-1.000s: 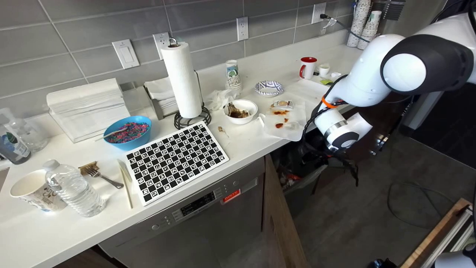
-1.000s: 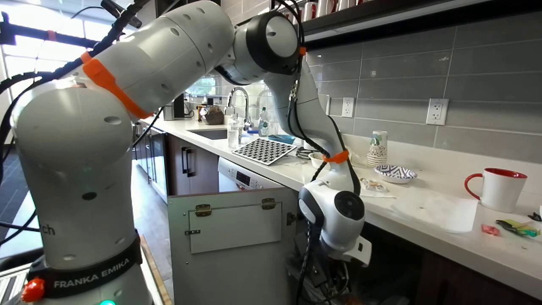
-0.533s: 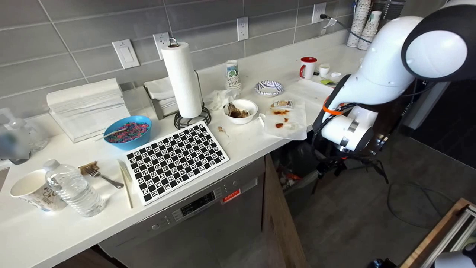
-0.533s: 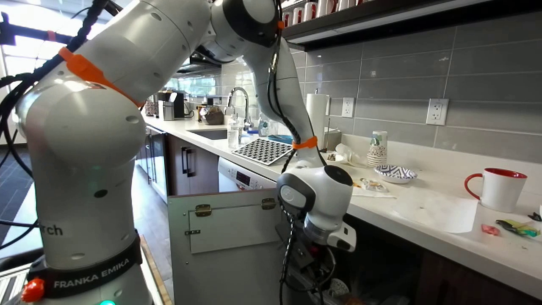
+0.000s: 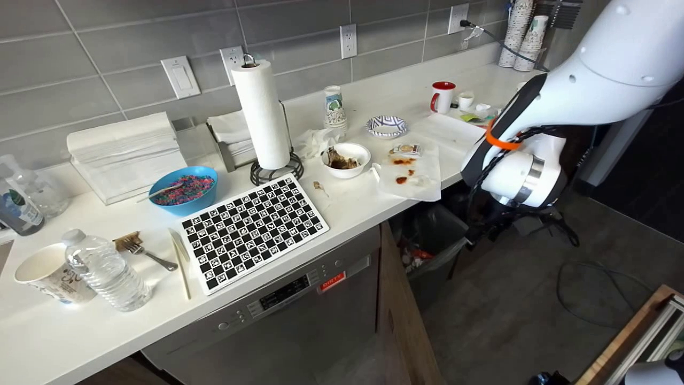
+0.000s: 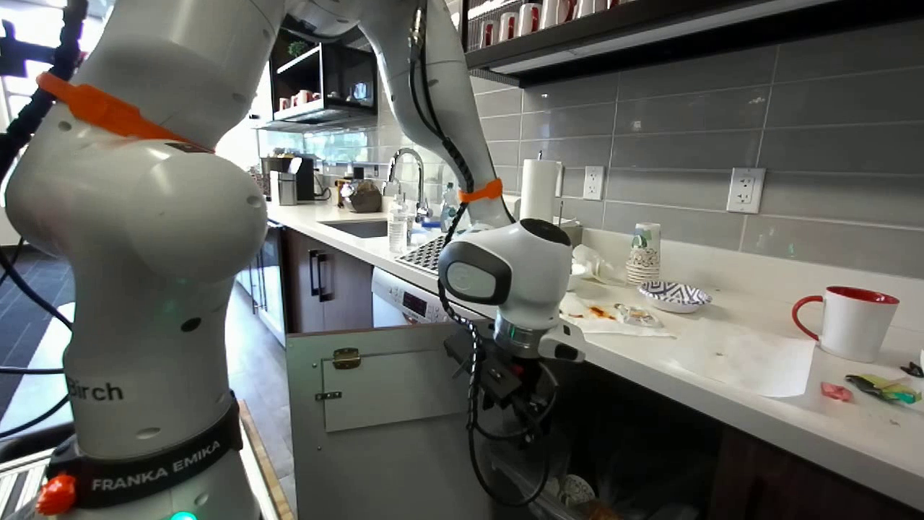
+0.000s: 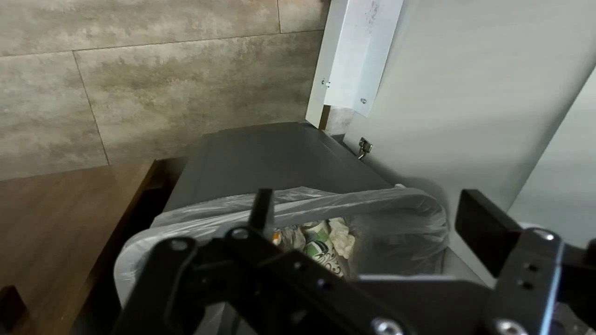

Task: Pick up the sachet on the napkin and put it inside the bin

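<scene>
A small packet (image 5: pixel 407 150) that fits the sachet lies on a stained white napkin (image 5: pixel 427 162) near the counter's front edge. Both also show in an exterior view, the packet (image 6: pixel 635 315) on the napkin (image 6: pixel 628 331). The dark grey bin (image 5: pixel 441 229) stands below the counter with a clear plastic liner. In the wrist view the bin (image 7: pixel 414 204) holds crumpled rubbish and a patterned paper cup at its bottom. My gripper (image 7: pixel 372 217) is wide open above the bin, with nothing between its fingers. It shows only as a dark shape in both exterior views.
An open cabinet door (image 6: pixel 397 448) stands beside the bin. The counter overhangs it. Near the napkin are a white bowl (image 5: pixel 347 172) with dark scraps, a patterned bowl (image 5: pixel 386 128), a mug (image 5: pixel 442 98) and a plain white sheet (image 5: pixel 454 128). A paper-towel roll (image 5: pixel 263 115) and a patterned mat (image 5: pixel 254 230) stand farther along.
My arm has risen and drawn back from the bin, so more of the bin's inside shows. The packet stays on the napkin.
</scene>
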Controlling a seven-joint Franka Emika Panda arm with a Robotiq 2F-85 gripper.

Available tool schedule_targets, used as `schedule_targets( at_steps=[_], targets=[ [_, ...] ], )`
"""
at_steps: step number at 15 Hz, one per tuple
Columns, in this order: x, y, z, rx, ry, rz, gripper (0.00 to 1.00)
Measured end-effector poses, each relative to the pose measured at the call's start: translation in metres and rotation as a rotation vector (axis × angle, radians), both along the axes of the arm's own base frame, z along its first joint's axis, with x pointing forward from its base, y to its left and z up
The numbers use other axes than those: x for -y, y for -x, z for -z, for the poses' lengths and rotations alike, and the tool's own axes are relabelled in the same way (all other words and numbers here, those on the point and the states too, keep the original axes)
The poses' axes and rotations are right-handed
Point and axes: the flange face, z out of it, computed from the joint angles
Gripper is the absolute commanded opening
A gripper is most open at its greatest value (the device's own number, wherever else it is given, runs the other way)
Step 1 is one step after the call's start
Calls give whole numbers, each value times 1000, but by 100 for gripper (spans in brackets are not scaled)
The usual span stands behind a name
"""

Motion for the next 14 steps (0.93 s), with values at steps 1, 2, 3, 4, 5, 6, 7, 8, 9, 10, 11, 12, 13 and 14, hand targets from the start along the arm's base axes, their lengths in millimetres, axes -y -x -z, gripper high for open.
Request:
schedule_targets(
  at_steps=[1, 2, 3, 4, 5, 6, 7, 8, 9, 10, 11, 12, 13, 14],
  targets=[
    [-3, 3, -8, 6, -1, -28, 100],
    [-6, 6, -16, 12, 0, -56, 100],
    [-8, 9, -23, 18, 6, -78, 100],
    [-11, 11, -29, 25, 26, -105, 100],
    [-16, 14, -36, 37, 50, -124, 100],
    [-18, 17, -43, 48, 63, -130, 100],
    [-19, 21, -49, 61, 75, -137, 100],
    [-20, 25, -55, 78, 88, -143, 100],
    [-22, 29, -61, 97, 101, -147, 100],
    [-24, 28, -67, 119, 106, -148, 100],
    [-25, 24, -73, 144, 109, -148, 100],
    [-26, 20, -79, 166, 113, -148, 100],
    [-27, 15, -86, 190, 113, -147, 100],
    [-28, 13, -92, 212, 113, -145, 100]
  ],
)
